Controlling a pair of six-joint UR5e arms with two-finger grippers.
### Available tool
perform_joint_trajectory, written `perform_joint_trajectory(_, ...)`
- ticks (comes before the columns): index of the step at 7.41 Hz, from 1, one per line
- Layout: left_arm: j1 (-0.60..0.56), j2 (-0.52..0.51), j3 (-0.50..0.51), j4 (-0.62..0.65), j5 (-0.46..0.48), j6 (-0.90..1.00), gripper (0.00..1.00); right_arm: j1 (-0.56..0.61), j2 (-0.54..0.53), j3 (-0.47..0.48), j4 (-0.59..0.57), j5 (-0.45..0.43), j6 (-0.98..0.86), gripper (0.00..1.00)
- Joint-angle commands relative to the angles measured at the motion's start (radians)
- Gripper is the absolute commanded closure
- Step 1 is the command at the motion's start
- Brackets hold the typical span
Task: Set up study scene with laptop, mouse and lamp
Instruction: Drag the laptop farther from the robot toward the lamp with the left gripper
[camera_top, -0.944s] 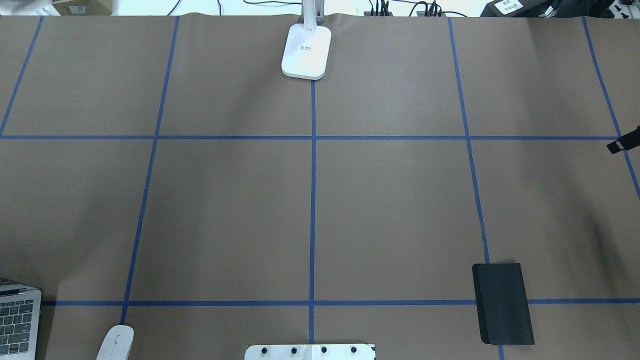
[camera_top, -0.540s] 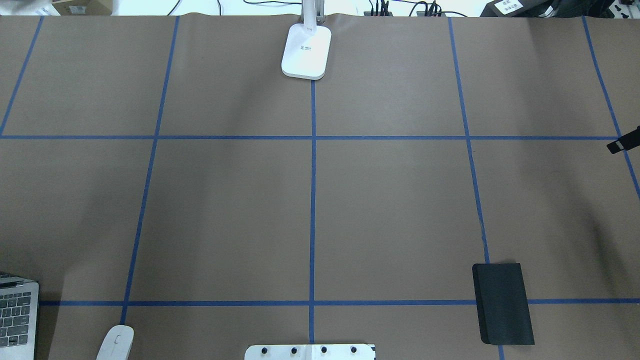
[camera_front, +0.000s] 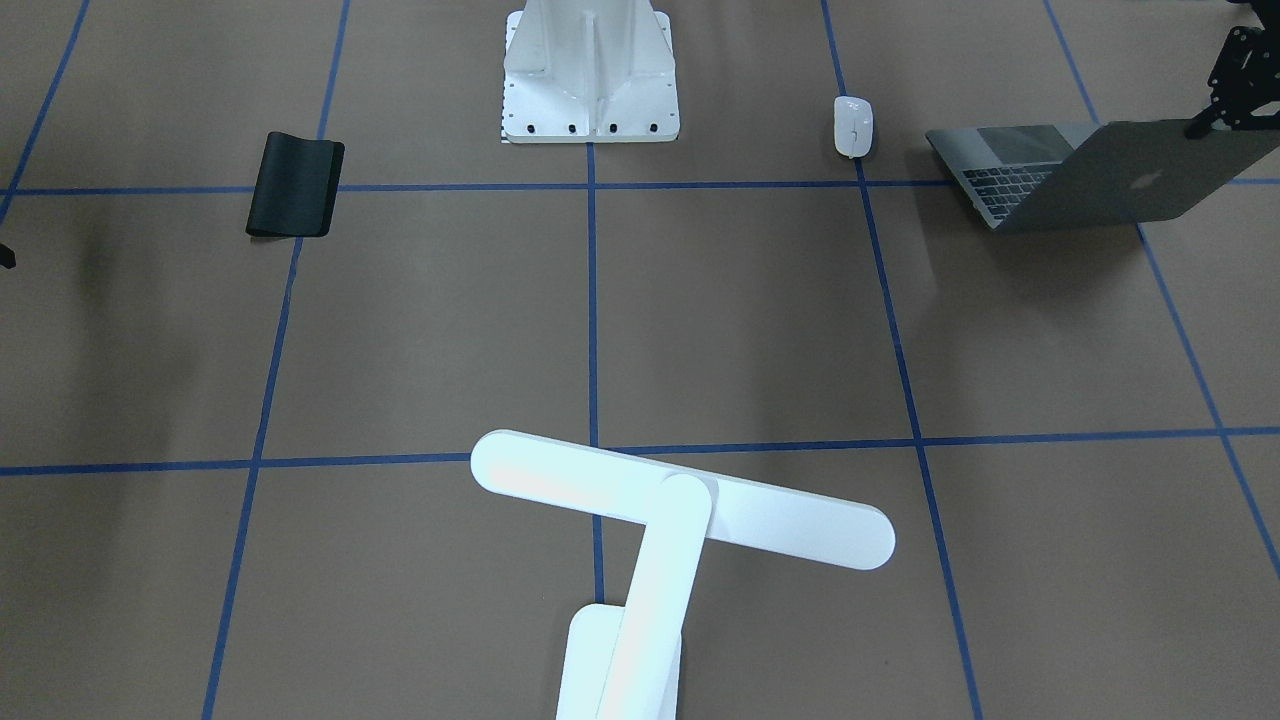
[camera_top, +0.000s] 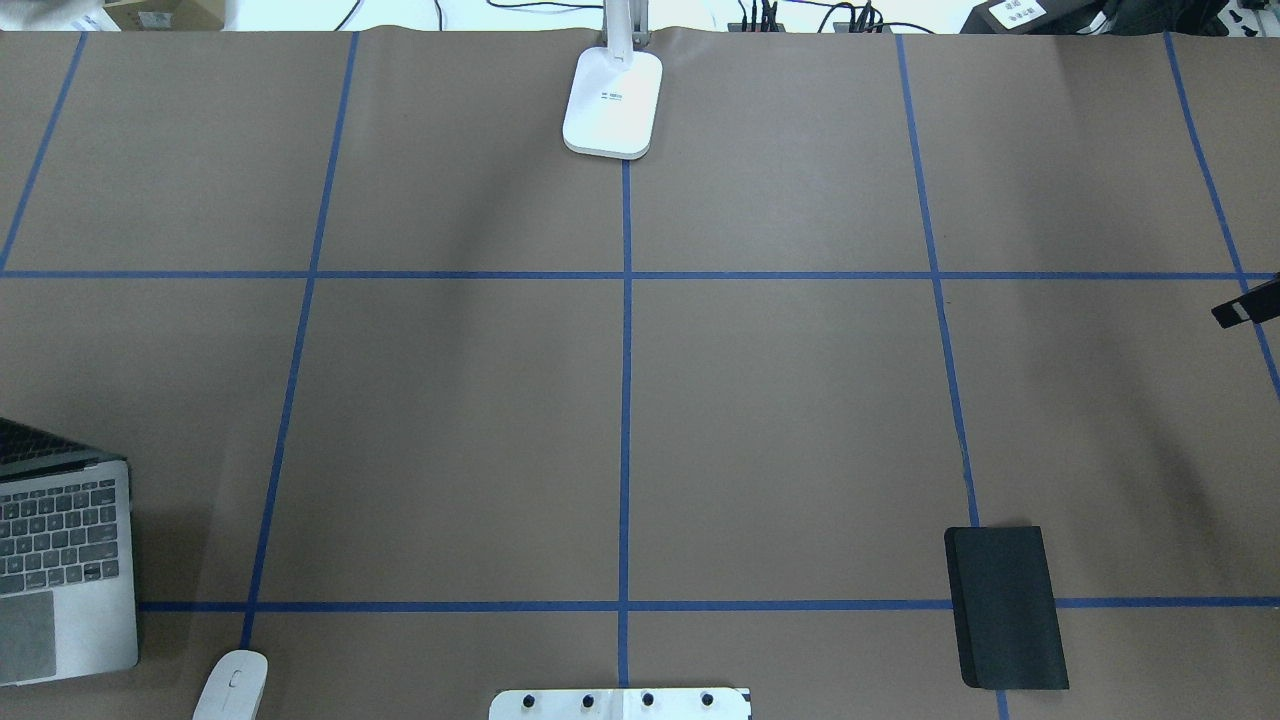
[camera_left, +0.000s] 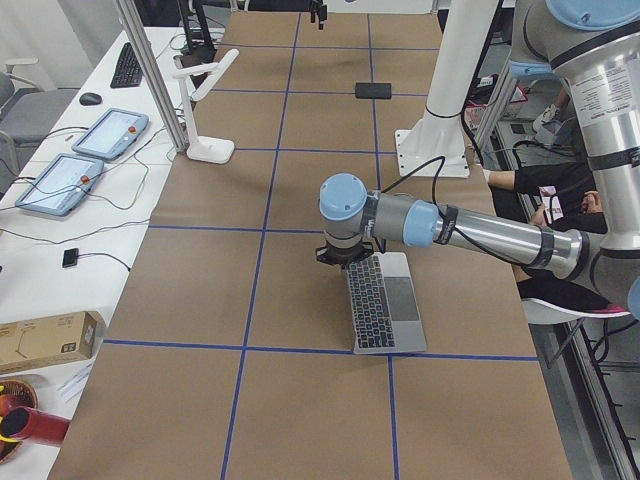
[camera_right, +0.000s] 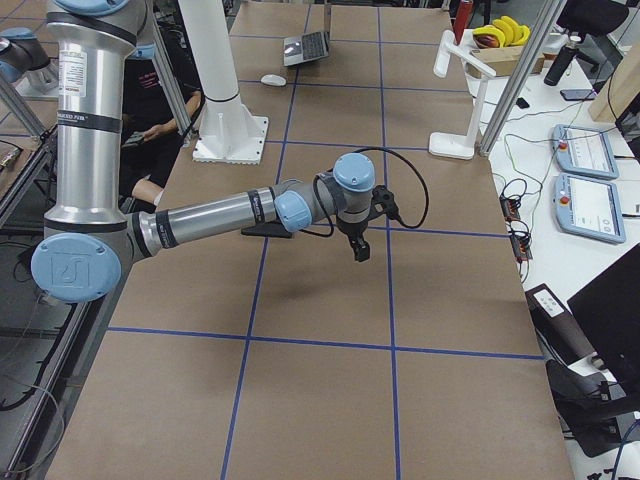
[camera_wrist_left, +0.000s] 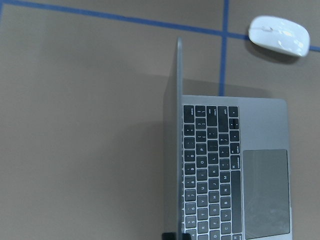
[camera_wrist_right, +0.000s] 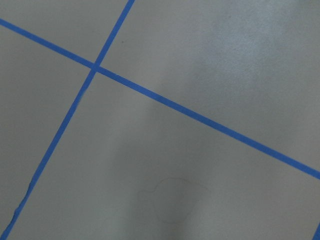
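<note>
The open grey laptop (camera_top: 65, 570) hangs over the near left of the table, its lid (camera_front: 1130, 185) raised. My left gripper (camera_front: 1210, 122) is shut on the lid's top edge; in the left wrist view the lid (camera_wrist_left: 172, 150) runs edge-on down to the black fingertips (camera_wrist_left: 176, 236). The white mouse (camera_top: 232, 685) lies beside the laptop, nearer the robot's base. The white lamp (camera_top: 613, 100) stands at the far centre, its bar head (camera_front: 680, 498) over the table. Only a tip of my right gripper (camera_top: 1240, 312) shows at the right edge, and it is open.
A thin black mat (camera_top: 1005, 607) lies at the near right. The white ribbed pedestal (camera_top: 620, 703) stands at the near centre edge. Blue tape lines grid the brown table (camera_top: 780, 420). A seated person (camera_left: 560, 190) is beside the table on the robot's side.
The laptop has been carried through the air right and away from the robot, further into the overhead view, with my left gripper on its lid. The right gripper's tip has drifted slightly toward the robot.
</note>
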Motion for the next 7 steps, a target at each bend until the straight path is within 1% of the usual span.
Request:
perform_joint_trajectory(1,0.006,-0.147,0.002,0.016,0.0,-0.125,0.88,-0.062,-0.067,0.031,0.1,0.004,0.141,0.0)
perform_joint_trajectory(2,0.02,-0.233,0.011,0.016,0.011,-0.174,0.88,-0.079,-0.104,0.031,0.139,0.004,0.151,0.0)
perform_joint_trajectory(3,0.053,-0.302,0.041,0.016,0.012,-0.176,0.88,-0.083,-0.123,0.032,0.146,0.017,0.151,0.0)
perform_joint_trajectory(4,0.097,-0.385,0.072,0.016,0.05,-0.187,0.88,-0.085,-0.126,0.032,0.147,0.02,0.161,0.0)
perform_joint_trajectory(5,0.162,-0.462,0.086,0.016,0.124,-0.228,0.88,-0.085,-0.126,0.031,0.147,0.024,0.177,0.0)
perform_joint_trajectory(7,0.254,-0.604,0.091,0.016,0.158,-0.356,0.88,-0.083,-0.143,0.032,0.147,0.048,0.178,0.0)
